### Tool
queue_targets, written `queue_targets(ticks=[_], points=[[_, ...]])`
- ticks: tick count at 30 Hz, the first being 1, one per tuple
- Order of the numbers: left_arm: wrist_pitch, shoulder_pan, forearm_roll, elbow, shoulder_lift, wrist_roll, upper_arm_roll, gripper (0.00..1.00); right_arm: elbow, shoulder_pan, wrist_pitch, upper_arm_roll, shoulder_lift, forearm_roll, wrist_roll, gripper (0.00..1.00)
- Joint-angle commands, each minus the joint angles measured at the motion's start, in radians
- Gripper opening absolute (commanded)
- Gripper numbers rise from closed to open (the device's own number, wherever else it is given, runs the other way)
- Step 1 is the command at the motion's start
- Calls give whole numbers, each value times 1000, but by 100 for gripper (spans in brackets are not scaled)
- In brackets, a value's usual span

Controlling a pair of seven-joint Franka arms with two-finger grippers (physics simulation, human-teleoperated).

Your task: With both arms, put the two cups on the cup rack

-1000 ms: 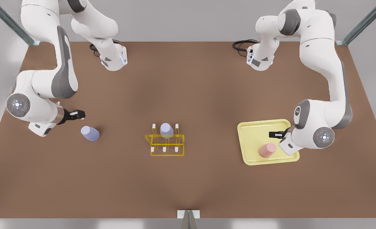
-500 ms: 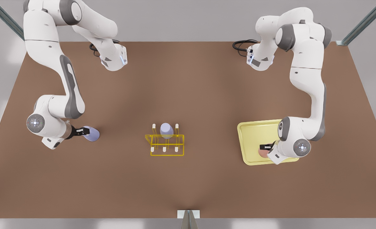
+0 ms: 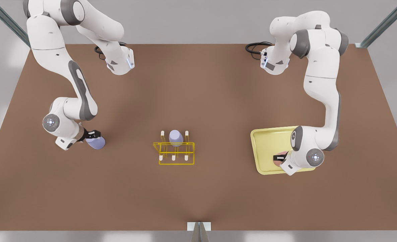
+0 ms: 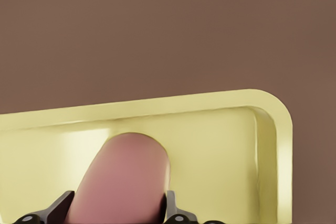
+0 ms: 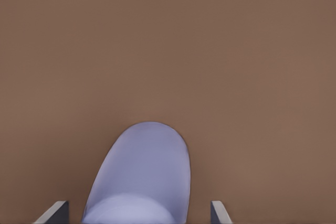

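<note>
Scene: I see a brown table (image 3: 198,195) with the cup rack (image 3: 174,153) at its centre in the front view.
Cup rack: yellow wire frame with white-tipped upright pegs; one lavender cup on the rack (image 3: 175,137) sits upside down over the middle rear peg, long axis vertical, closed base up.
Left gripper: the left gripper (image 3: 280,157) is at 3 o'clock from the rack, over the pale-yellow tray (image 3: 269,139). I match it by the left wrist view, which shows the pink cup (image 4: 123,179) and the tray (image 4: 262,145).
Left gripper state: its fingers (image 4: 55,211) stand on either side of the pink cup, close against its sides. I cannot tell whether they press on it or only bracket it.
Pink cup: in the front view the pink cup (image 3: 278,159) stands on the tray near the tray's front edge, mostly covered by the wrist. In the wrist view its long axis runs away from the camera, with the open rim end farthest.
Right gripper: the right gripper (image 3: 94,135) is at 9 o'clock from the rack, well apart from it, at the lavender cup (image 3: 96,142) on the bare table.
Right gripper state: spread wide; in the right wrist view the fingertips (image 5: 52,212) flank the lavender cup (image 5: 139,177) with table visible between each tip and the cup wall.
Lavender cup: upright on the table, closed end up, long axis vertical.
</note>
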Motion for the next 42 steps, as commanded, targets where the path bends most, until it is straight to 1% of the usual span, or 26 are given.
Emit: queue_targets(ticks=[1,3,4,7,11,14,18,19,21,22,23,26,28,29,30,32,35,37,38,39,41,42], points=[[16,1,2,0,4,-3,0,88,-24,-3,114,0,-1,2,-23,100],[14,-1,0,0,4,-4,0,88,-43,-9,135,0,3,2,-23,100],[13,-1,0,0,3,-4,0,83,-46,-9,143,0,8,2,-23,100],[-20,1,0,0,-11,-7,0,82,-52,-15,163,0,22,2,-23,100],[-110,-2,-1,2,-46,-44,0,82,-74,-15,195,0,29,2,-23,100],[-240,1,-6,62,-50,-55,-8,82,-83,-14,204,0,36,2,-23,100],[-257,-4,-1,115,-63,-242,-110,82,-89,-14,207,0,42,2,-23,100],[-257,-4,-1,157,-63,-364,-166,82,-89,-14,207,0,40,2,-23,99],[-256,-4,-3,218,-42,-567,-250,82,-89,-14,207,0,40,1,-21,83],[-254,-4,-3,253,-30,-651,-284,82,-89,-14,207,2,39,2,-21,80],[-254,-13,-1,304,-8,-745,-317,82,-89,-14,207,2,36,2,-21,79],[-250,-74,-3,387,12,-894,-336,82,-89,-14,206,6,34,2,-20,79],[-244,-111,-6,482,62,-1004,-357,82,-89,-14,206,6,34,2,-20,77],[-199,-140,-6,523,93,-1044,-357,82,-89,-14,206,8,34,2,-20,77],[-83,-159,-6,525,115,-1093,-379,82,-87,-14,204,11,32,4,-20,77],[20,-194,-6,525,128,-1097,-385,82,-87,-14,201,25,26,9,-18,77],[168,-232,-27,525,159,-1095,-406,82,-77,-14,200,69,6,13,-20,77],[214,-234,-38,525,161,-1095,-428,82,-72,-14,200,98,-1,41,-20,77],[215,-240,-39,525,162,-1097,-436,82,-69,-14,198,130,-17,81,-18,77],[215,-249,-39,525,176,-1094,-446,82,-61,-14,197,157,-18,140,-18,77],[217,-265,-39,528,187,-1089,-448,82,-14,-12,135,207,-30,237,-18,77],[215,-282,-38,528,197,-1087,-446,83,-1,-12,127,245,-37,298,-17,77]])
